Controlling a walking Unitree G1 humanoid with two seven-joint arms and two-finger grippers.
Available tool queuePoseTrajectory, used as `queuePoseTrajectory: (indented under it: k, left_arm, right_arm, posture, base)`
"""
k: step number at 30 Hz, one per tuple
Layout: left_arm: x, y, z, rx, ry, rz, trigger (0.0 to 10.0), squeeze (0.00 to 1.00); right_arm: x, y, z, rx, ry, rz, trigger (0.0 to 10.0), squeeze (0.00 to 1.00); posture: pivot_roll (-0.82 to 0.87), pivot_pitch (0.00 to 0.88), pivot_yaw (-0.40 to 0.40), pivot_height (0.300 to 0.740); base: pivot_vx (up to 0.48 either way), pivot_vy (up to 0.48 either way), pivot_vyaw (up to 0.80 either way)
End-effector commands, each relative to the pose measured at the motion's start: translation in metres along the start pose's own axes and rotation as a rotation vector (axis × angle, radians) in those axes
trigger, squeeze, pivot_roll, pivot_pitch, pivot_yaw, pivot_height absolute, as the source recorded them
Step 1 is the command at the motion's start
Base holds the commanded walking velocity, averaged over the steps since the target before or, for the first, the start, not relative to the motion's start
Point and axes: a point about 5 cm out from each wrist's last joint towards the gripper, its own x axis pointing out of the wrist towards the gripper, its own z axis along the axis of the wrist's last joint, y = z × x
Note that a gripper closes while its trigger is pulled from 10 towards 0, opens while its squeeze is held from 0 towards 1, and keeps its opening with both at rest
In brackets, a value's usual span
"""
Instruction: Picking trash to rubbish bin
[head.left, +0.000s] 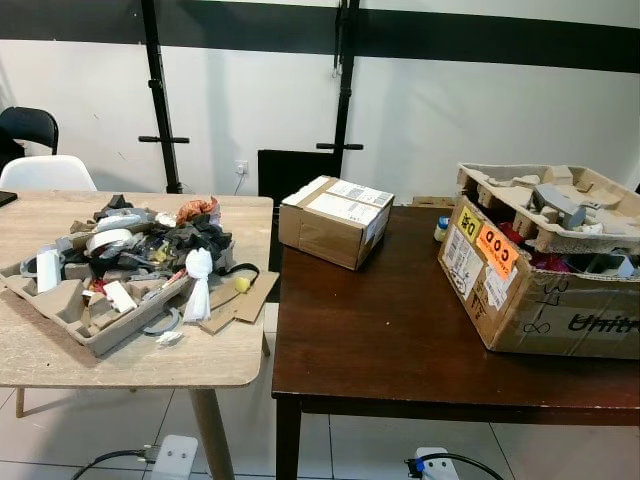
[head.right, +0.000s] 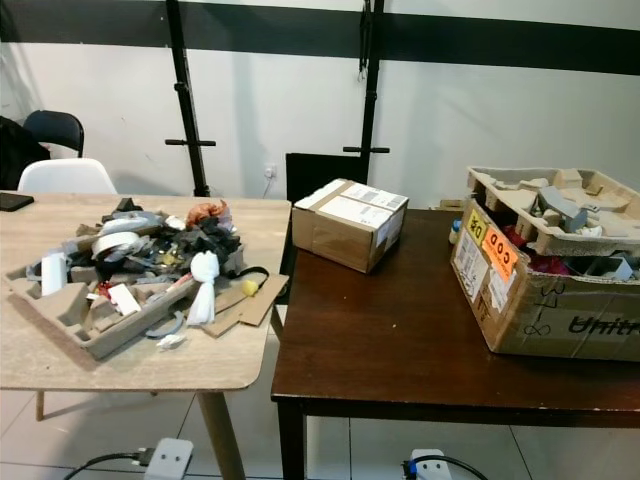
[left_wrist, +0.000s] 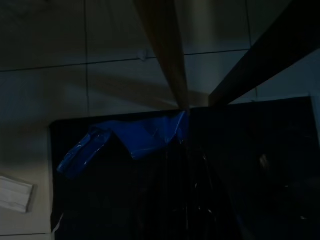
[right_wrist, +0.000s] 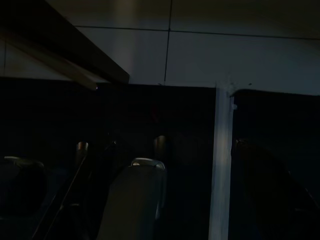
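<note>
A heap of trash lies on a grey pulp tray on the light wooden table: dark rags, white tape rolls, paper scraps. At the heap's near edge are a white knotted wrapper, a small yellow ball and a flat cardboard scrap. Both arms hang low beside the table legs, and their wrist views are very dark. The left wrist view makes out a dark container with crumpled blue plastic at its rim, standing on the tiled floor.
A dark brown table stands right of the light one. It carries a small sealed carton and a large open box topped with pulp packaging. Chairs and black stands line the wall; white parts of the robot's arms show in front of the tables.
</note>
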Motion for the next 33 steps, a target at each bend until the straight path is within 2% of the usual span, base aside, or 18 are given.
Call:
queuePoseTrajectory:
  k: [1, 9, 33]
  left_arm:
    - [0.0004, -0.0015, -0.0012, -0.003, 0.009, 0.003, 10.0, 0.0]
    - [0.0014, -0.0038, 0.0018, 0.0, -0.005, -0.012, 10.0, 0.0]
    - [0.003, -0.0096, 0.005, 0.009, -0.012, -0.041, 10.0, 0.0]
  right_arm:
    - [-0.0008, 0.0, -0.0075, -0.014, 0.023, -0.001, 10.0, 0.0]
    - [-0.002, -0.002, -0.0136, -0.01, 0.038, -0.009, 10.0, 0.0]
    - [-0.002, -0.0035, -0.0128, 0.019, 0.032, -0.023, 10.0, 0.0]
  posture:
    - [0.04, 0.0, -0.041, 0.74]
    - [0.03, 0.0, -0.036, 0.74]
    - [0.02, 0.0, -0.024, 0.74]
  base:
    - [0.0, 0.0, 0.0]
    - [0.0, 0.0, 0.0]
    - [0.0, -0.34, 0.0]
